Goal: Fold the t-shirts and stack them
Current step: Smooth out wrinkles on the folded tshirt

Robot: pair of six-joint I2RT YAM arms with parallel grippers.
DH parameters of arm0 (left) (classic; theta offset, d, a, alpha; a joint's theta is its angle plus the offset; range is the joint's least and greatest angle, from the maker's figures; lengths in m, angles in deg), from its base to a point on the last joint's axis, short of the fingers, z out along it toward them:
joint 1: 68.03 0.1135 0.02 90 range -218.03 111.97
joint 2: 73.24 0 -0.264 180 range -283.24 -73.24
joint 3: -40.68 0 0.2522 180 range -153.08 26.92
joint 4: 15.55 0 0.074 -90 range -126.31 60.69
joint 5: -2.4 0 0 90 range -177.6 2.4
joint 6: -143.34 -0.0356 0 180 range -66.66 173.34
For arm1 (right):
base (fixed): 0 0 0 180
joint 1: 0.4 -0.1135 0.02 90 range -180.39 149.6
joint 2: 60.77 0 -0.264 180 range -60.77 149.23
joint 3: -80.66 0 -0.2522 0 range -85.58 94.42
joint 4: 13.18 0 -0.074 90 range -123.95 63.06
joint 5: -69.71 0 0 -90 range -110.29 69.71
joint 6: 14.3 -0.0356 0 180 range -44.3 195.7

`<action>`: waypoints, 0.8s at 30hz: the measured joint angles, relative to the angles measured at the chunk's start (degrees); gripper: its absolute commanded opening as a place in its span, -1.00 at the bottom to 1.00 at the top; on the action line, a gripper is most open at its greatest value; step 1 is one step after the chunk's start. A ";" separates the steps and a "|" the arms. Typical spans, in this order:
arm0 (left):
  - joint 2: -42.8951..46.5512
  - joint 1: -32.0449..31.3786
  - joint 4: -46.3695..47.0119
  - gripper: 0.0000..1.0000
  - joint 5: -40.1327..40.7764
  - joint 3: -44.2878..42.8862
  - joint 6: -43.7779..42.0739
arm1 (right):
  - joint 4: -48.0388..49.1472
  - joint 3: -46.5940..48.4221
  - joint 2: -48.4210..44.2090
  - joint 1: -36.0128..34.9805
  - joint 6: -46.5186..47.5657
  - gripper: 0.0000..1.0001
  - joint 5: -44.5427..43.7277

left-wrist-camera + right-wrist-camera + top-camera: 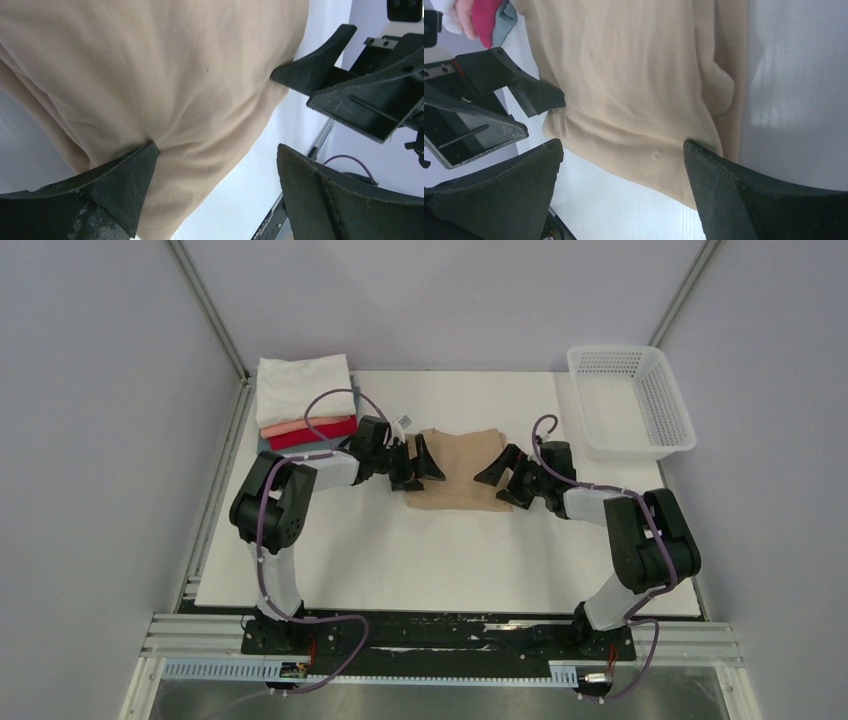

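Observation:
The tan t-shirt (pixel 459 467) lies folded into a rough rectangle at the middle of the table; it also fills the left wrist view (pixel 165 75) and the right wrist view (pixel 639 85). My left gripper (pixel 424 462) is open at the shirt's left edge, one finger (pixel 120 185) pressing on the cloth. My right gripper (pixel 503 480) is open at the shirt's right edge, one finger (pixel 744 190) touching the cloth. A stack of folded shirts (pixel 305 402), white on top, then red and blue-grey, sits at the back left.
A white mesh basket (pixel 630 400) stands at the back right. The white table mat (pixel 440 560) spreads in front of the shirt. Grey walls close in on both sides. The arm bases stand at the near edge.

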 measured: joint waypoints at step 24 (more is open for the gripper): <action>24.46 0.83 -9.35 1.00 14.95 13.40 -0.50 | -9.75 -7.32 -27.93 0.35 9.07 1.00 -2.67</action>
